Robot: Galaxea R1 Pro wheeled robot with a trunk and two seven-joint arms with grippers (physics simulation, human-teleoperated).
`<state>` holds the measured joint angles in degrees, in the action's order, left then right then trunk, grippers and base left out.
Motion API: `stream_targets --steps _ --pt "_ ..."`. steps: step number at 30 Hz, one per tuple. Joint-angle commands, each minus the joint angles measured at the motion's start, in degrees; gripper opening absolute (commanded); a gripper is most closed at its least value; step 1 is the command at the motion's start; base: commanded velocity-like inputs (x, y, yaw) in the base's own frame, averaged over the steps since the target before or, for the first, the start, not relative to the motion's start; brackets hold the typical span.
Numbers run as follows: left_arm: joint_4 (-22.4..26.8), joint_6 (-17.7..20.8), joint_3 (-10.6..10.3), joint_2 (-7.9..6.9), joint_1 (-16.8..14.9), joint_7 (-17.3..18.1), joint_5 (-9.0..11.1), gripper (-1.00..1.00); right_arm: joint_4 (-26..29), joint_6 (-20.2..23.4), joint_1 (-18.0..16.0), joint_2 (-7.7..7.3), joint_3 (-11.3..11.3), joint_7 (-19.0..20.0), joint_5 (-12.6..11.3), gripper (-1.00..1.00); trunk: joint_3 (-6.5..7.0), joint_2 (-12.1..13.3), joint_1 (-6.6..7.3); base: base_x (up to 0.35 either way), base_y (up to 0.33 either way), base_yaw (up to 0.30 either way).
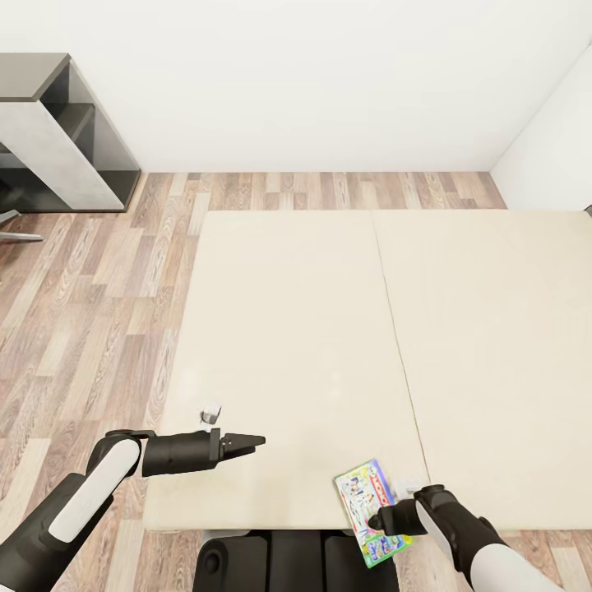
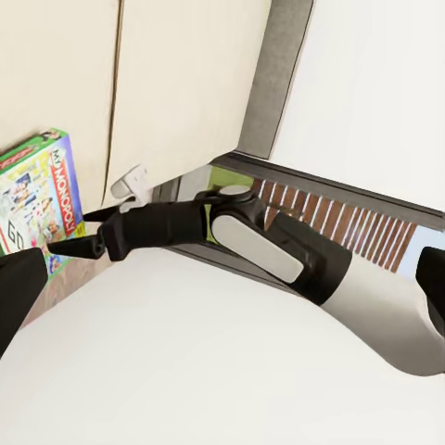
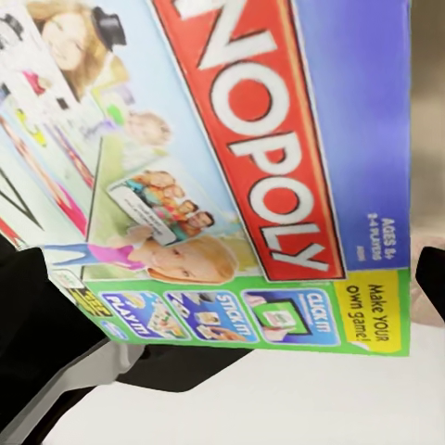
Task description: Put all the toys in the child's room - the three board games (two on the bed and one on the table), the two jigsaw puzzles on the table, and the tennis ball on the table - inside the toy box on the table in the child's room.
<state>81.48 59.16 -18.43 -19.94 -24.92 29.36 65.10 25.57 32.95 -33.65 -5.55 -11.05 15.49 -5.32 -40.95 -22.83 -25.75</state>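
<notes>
A white and green Monopoly board game (image 1: 366, 497) lies at the near edge of the beige bed (image 1: 329, 329), its lower end sticking out past the mattress. My right gripper (image 1: 380, 520) is open over the box's right-hand edge. In the left wrist view, the right gripper (image 2: 91, 232) is open at the Monopoly box (image 2: 37, 199) beside the mattress. The box's printed lid (image 3: 250, 139) sits close in the right wrist view. My left gripper (image 1: 255, 442) hovers open over the mattress, to the left of the box, holding nothing. The toy box, jigsaw puzzles and tennis ball are out of view.
Wood floor (image 1: 99, 312) runs along the bed's left side and far end. A dark grey unit with a pale grey panel (image 1: 49, 131) stands at the far left against the white wall. A second white wall meets the bed's far right corner.
</notes>
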Motion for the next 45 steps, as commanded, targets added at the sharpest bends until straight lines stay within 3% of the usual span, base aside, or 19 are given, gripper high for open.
stream_targets --steps 1,20,29,45 --pt "0.0 0.1 -0.1 -0.06 0.0 0.3 -0.2 1.0 0.1 0.4 0.0 0.0 -0.5 -0.2 -0.6 1.0 -0.06 -0.1 -0.03 0.0 0.0 0.0" --pt "0.0 0.2 1.0 -0.1 0.0 0.4 -0.2 1.0 0.1 0.8 0.0 0.71 -0.5 0.0 -1.3 1.0 -0.06 -0.1 -0.03 0.0 0.0 0.0" --pt "0.0 0.2 1.0 -0.1 0.0 0.4 -0.2 1.0 0.1 0.8 0.0 2.73 -0.4 0.0 -1.1 1.0 -0.06 -0.1 -0.03 0.0 0.0 0.0" --pt "0.0 0.2 1.0 -0.1 0.0 0.4 -0.2 1.0 0.1 0.9 0.0 3.98 -0.4 0.0 -1.1 1.0 -0.06 -0.1 -0.03 0.0 0.0 0.0"
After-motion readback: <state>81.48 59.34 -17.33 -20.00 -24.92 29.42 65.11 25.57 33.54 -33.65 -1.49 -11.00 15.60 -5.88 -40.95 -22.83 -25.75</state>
